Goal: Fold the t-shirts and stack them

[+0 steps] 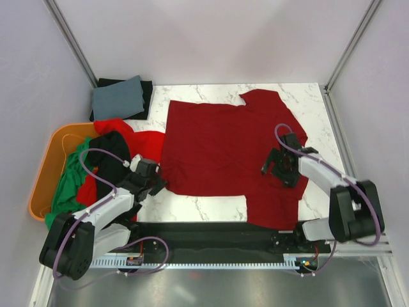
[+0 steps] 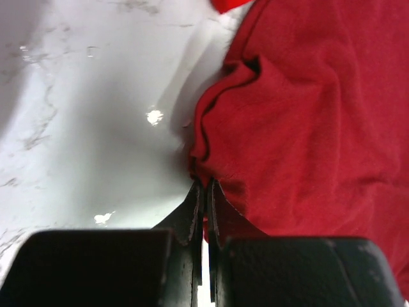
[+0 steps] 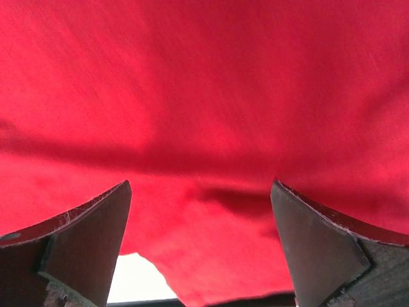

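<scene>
Seen from the top, two shirts are sitting folded at the back left, a grey-blue shirt [image 1: 118,97] on a black folded shirt [image 1: 146,89]. The dark red t-shirt [image 1: 211,147] is lying spread on the counter [image 1: 192,208], not yet folded. The orange tub [image 1: 39,185] is holding a green shirt [image 1: 67,185], a loose black shirt [image 1: 112,144] and a bright red shirt [image 1: 144,137] spilling over its rim, all waiting.

At the left wrist, the left jaws are clenching the dark red t-shirt's edge.

At the right wrist, the right jaws are hanging wide apart over the cloth, grasping nothing.
</scene>
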